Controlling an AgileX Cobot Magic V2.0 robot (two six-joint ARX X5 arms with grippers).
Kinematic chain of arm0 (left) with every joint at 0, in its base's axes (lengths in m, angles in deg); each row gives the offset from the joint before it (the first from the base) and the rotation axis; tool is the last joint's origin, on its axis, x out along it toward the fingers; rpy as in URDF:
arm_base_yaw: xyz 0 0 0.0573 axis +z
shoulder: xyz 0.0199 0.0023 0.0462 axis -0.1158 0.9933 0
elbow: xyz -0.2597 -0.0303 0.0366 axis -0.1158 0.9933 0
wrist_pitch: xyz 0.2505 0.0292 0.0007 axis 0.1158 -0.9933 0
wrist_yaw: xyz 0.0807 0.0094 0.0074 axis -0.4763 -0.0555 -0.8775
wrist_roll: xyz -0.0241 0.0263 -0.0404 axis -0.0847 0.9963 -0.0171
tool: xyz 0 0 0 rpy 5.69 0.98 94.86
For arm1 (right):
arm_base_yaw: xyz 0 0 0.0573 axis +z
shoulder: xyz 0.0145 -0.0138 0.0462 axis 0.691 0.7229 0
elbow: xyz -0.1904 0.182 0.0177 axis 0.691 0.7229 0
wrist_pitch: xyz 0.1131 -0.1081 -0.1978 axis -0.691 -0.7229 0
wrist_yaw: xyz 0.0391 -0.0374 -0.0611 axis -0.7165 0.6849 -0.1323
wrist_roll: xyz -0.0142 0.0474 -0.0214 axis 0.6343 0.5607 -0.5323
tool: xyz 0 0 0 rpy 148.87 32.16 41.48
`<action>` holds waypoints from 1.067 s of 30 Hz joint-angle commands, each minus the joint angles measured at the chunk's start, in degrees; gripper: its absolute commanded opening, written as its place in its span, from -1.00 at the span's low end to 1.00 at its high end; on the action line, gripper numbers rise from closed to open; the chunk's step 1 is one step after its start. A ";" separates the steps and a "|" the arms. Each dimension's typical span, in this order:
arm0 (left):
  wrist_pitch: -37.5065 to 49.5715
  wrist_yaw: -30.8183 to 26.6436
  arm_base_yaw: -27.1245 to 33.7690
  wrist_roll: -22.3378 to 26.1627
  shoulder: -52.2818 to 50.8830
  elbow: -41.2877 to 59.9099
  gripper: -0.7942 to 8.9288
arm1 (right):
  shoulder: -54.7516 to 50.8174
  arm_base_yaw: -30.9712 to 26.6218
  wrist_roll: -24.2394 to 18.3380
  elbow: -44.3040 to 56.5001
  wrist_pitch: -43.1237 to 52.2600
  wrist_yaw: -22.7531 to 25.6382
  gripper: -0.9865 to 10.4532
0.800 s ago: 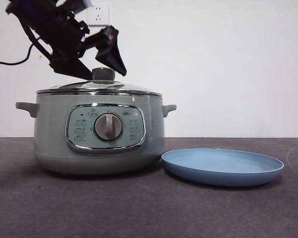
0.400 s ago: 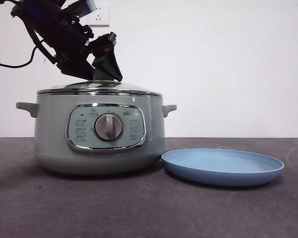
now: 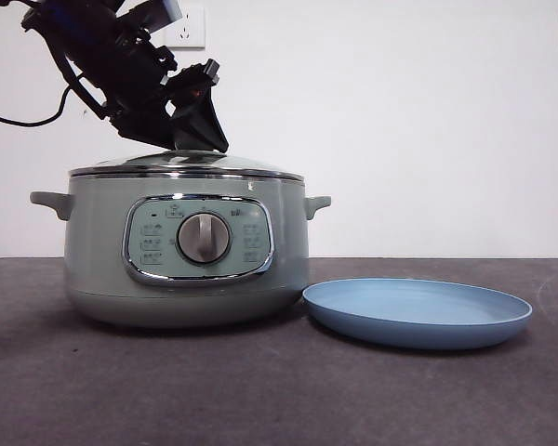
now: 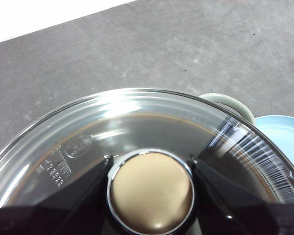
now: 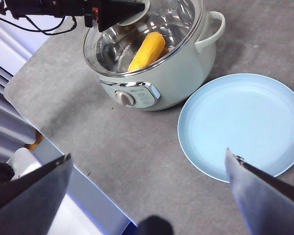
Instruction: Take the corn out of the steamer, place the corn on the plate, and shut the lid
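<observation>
From the front, the left gripper (image 3: 191, 139) reaches down onto the lid (image 3: 186, 164), which sits on the steamer (image 3: 186, 251), with the plate (image 3: 417, 312) empty just beside it on the counter (image 3: 260, 390), ready to receive. In the left wrist view its jaws flank the lid's knob (image 4: 151, 191), apparently touching it; whether they clamp it cannot be told. The right wrist view shows the right gripper (image 5: 147, 181) wide open and waiting high, and the corn (image 5: 146, 51) lying inside the steamer under the glass.

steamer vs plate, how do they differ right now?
The steamer is tall, sage green and lidded, with the corn inside; the plate is shallow, light blue and bare. The left gripper straddles the steamer's lid knob; nothing touches the plate. Both are round, side by side.
</observation>
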 commanded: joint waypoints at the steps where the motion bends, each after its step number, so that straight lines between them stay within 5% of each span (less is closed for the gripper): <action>1: 0.55 0.50 -0.20 0.20 -0.57 -0.92 -0.85 | -0.02 0.13 0.00 -0.13 0.35 0.13 0.22; 19: -12.15 1.44 -0.17 -1.29 -13.57 -11.78 -0.85 | 1.84 0.15 0.22 -0.13 1.62 0.11 0.22; 32: -33.35 -0.70 -0.07 -1.22 -37.86 -11.78 -0.85 | 10.10 8.13 9.81 -1.51 16.50 1.55 0.22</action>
